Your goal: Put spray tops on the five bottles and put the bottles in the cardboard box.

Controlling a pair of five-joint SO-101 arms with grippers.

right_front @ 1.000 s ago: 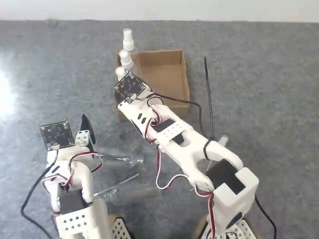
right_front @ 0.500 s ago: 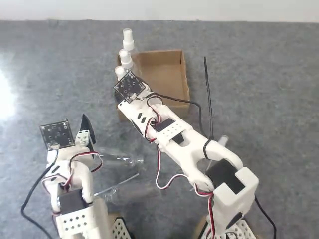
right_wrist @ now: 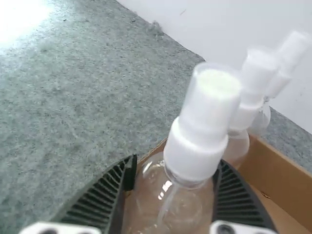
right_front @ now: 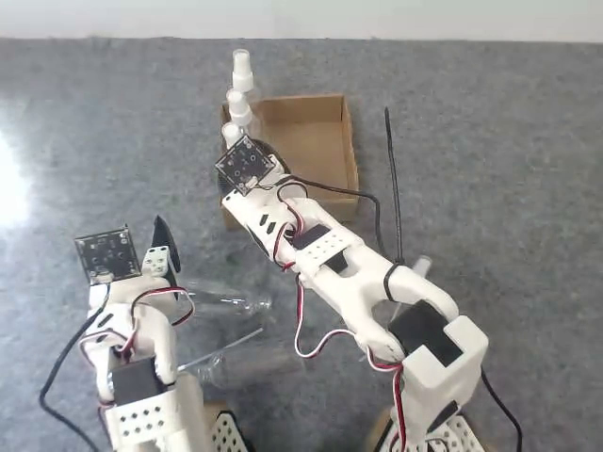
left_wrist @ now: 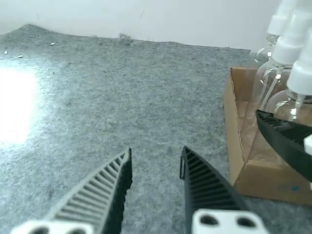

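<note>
The cardboard box (right_front: 325,141) stands open at the far middle of the table. Three clear bottles with white spray tops line its left wall (right_front: 242,68) (right_front: 237,104) (right_front: 231,132). My right gripper (right_front: 236,153) (right_wrist: 170,195) is opening around the nearest bottle (right_wrist: 202,124) at that wall, one black finger on each side of its body. Two bare clear bottles (right_front: 226,301) (right_front: 240,363) lie on the table between the arms. My left gripper (right_front: 162,247) (left_wrist: 156,168) hovers open and empty over grey carpet, near the left side of the box (left_wrist: 241,146).
A black cable tie (right_front: 392,179) lies to the right of the box. A small clear piece (right_front: 420,266) pokes out from under the right arm. Grey carpet stretches to the left and to the far right.
The three spray tops at the box's left wall have shifted slightly away from the arms. Both arms have barely moved.
</note>
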